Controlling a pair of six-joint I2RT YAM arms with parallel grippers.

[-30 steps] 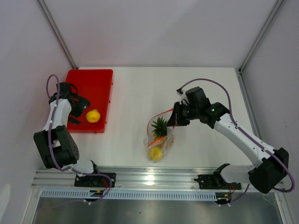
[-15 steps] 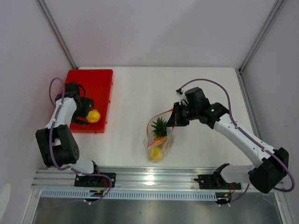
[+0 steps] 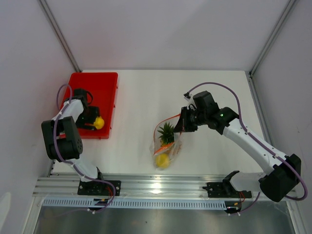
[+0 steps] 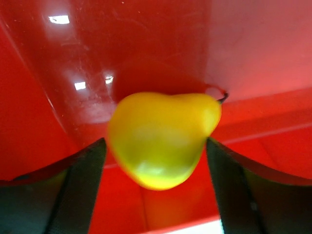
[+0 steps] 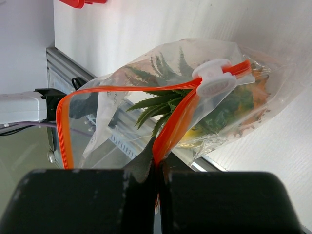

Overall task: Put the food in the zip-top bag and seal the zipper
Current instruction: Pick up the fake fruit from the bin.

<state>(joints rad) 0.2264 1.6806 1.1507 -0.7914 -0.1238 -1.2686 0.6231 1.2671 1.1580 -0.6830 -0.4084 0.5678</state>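
A yellow fruit (image 4: 161, 139) lies in the red tray (image 3: 100, 83). My left gripper (image 4: 156, 141) is open, and its dark fingers (image 4: 80, 185) stand close on either side of the fruit. From above, the same fruit (image 3: 99, 122) sits at the tray's near right corner. The clear zip-top bag (image 3: 165, 144) hangs at mid-table. It holds the pineapple (image 3: 166, 132) and another yellow fruit (image 3: 162, 160). My right gripper (image 5: 158, 163) is shut on the red-orange zipper (image 5: 185, 117), which gapes open to the left. A white slider (image 5: 214, 78) sits on the strip.
The tray stands at the table's far left, beside the left wall. An aluminium rail (image 3: 156, 185) with both arm bases runs along the near edge. Grey walls enclose the white table (image 3: 146, 97) on three sides.
My left gripper has slid right along the tray to straddle the yellow fruit, and its fingers have narrowed a little. The right arm and the bag have not moved.
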